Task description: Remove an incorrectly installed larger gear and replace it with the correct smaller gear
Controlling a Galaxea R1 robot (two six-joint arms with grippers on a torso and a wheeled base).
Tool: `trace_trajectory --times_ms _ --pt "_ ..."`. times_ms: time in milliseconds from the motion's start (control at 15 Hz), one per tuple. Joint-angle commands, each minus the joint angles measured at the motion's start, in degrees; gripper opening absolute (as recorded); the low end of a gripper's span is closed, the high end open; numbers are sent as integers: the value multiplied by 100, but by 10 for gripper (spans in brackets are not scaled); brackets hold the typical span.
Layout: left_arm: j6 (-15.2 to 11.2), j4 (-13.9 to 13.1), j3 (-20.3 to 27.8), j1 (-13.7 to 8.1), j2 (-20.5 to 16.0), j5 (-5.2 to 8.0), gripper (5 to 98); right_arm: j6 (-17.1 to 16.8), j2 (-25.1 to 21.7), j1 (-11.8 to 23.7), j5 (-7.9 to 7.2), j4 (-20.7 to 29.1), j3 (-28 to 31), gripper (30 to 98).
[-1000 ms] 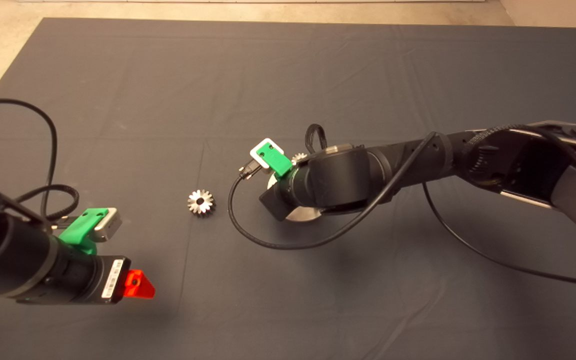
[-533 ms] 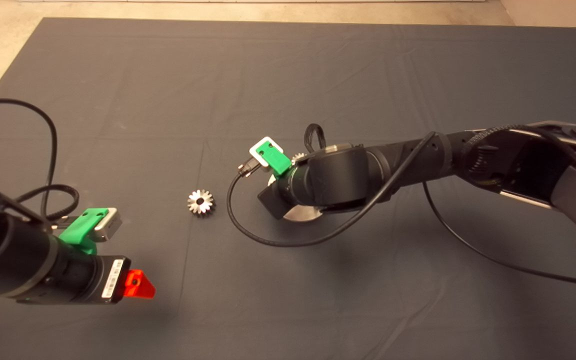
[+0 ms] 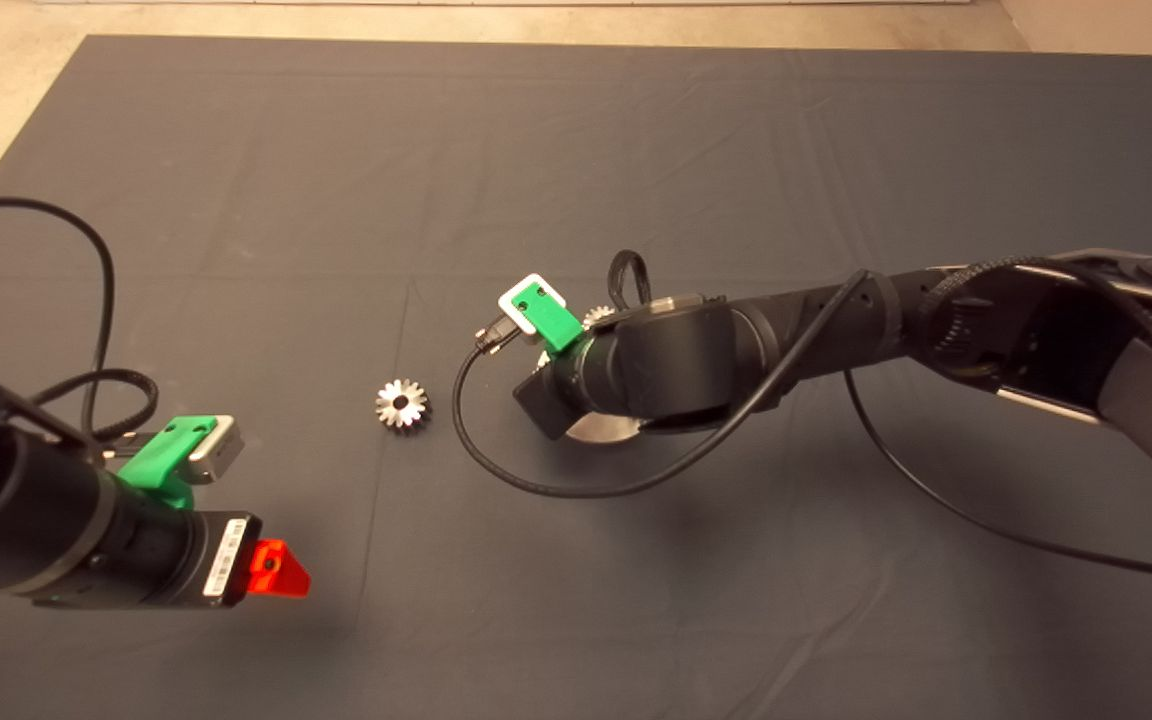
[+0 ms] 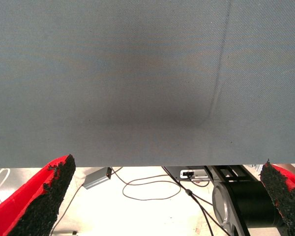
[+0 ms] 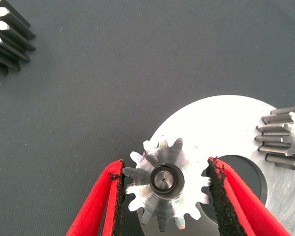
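Observation:
The smaller gear (image 5: 164, 189) sits on a pin of a round steel plate (image 5: 226, 123), its shiny face up. My right gripper (image 5: 165, 163) is shut on it, a black pad against the teeth on each side. In the head view the right wrist covers this gear, and only an edge of the plate (image 3: 601, 430) shows. The larger gear (image 3: 402, 405), bright silver with a dark hole, lies loose on the mat left of the plate. It also shows in the right wrist view (image 5: 5, 34). My left gripper (image 3: 276, 570) waits open at the lower left, holding nothing.
Another small gear (image 5: 285, 142) with dark toothed sides stands on the plate's far side and peeks out beside the wrist (image 3: 597, 317). A black cable (image 3: 536, 485) loops over the mat in front of the plate. Floor cables (image 4: 152, 187) show past the mat's edge.
The right arm has sunk slightly and shifted a little left over the plate. The left arm and the larger gear have not moved.

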Motion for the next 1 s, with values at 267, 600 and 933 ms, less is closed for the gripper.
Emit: trace_trajectory --times_ms 267,600,933 --pt "-27 -95 63 -56 -21 12 975 36 27 62 -16 -237 94 386" --pt "-27 -95 63 -56 -21 11 975 44 1 53 -16 -244 137 392" --pt "-27 -95 63 -56 -21 11 975 36 1 53 -16 -244 137 395"
